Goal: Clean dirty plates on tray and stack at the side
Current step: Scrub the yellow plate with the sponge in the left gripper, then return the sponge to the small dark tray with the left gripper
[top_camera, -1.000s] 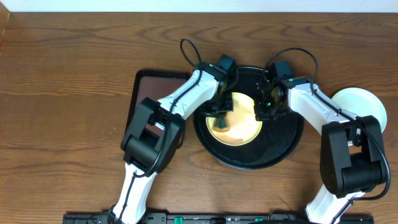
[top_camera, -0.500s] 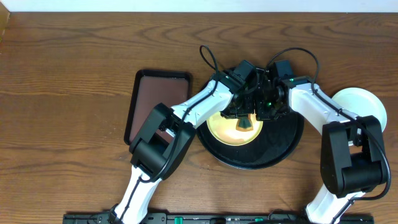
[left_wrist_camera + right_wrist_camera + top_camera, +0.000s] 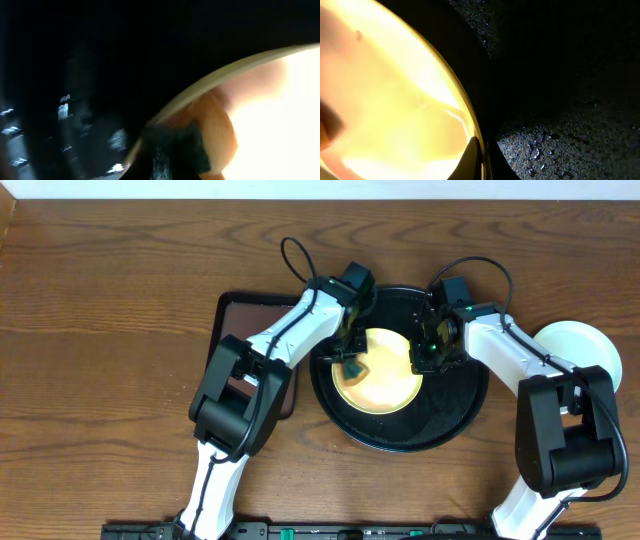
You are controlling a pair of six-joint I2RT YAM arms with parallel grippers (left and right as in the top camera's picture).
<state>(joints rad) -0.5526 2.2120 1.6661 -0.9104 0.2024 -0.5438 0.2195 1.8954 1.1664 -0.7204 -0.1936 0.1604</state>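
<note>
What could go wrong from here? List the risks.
1. The right gripper seems to pinch the yellow plate only at its rim; wiping pressure could slip or tip it on the black tray.
2. The dark pad in the left gripper sits near the plate's edge and could slide off.

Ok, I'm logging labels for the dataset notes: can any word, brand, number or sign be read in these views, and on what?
No text can be read in any view.
The yellow plate, black round tray, brown tray and pale plate are blank.
Small green marks on the bar at the bottom edge are too small to read.
Neither wrist view shows any lettering.
</note>
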